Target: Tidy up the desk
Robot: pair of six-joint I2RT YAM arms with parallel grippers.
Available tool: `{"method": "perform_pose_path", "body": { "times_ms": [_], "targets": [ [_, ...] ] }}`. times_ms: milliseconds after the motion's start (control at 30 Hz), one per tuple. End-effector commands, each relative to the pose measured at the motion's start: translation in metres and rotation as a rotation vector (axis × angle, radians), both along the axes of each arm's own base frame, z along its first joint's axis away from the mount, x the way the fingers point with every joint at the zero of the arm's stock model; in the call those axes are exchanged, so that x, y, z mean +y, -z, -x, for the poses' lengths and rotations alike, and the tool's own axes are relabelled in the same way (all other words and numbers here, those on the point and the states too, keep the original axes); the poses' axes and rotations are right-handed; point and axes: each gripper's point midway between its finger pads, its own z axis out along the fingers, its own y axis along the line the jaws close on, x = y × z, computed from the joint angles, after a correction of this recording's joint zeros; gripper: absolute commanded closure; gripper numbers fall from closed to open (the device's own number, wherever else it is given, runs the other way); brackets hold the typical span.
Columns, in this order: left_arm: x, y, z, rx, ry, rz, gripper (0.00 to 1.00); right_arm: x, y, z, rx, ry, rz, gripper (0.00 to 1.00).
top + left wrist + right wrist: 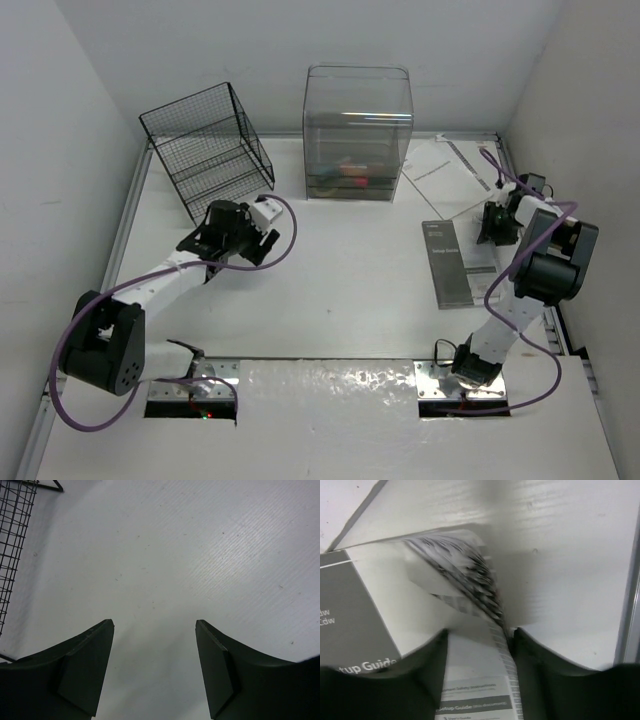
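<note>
- Surface (340,300): white and matt, finely ribbed and lightly specked in the close view. Its thin raised rim (128,215) is pale with a dull metallic look.
- Wire basket (210,150): thin black metal wire in an open mesh.
- Box (357,125): clear plastic, smooth and glossy, with reflections on its walls.
- Setup guide booklet (455,262): printed paper with a smooth grey-and-white cover of low sheen.
- Loose sheets (440,170): thin white printed paper, matt.
- Front panel (330,395): white, patched with crinkled, mirror-bright foil.
- Cables (288,235): smooth purple sheath with a slight sheen.
- Left hand (154,625), right hand (480,632): fingers of black plastic, matt and smooth-faced.
</note>
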Motion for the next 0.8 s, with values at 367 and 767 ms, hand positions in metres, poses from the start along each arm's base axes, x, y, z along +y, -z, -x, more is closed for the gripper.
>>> {"method": "perform_pose_path", "body": {
  "times_ms": [367, 767],
  "targets": [
    [-0.083, -0.043, 0.022, -0.054, 0.243, 0.063, 0.36, 0.05, 0.046, 0.048, 0.052, -0.019, -0.138, 1.0],
    [-0.246, -0.067, 0.058, 0.07, 0.505, 0.186, 0.37, 0.083, 0.009, 0.053, -0.118, -0.004, -0.217, 1.0]
  ]
}}
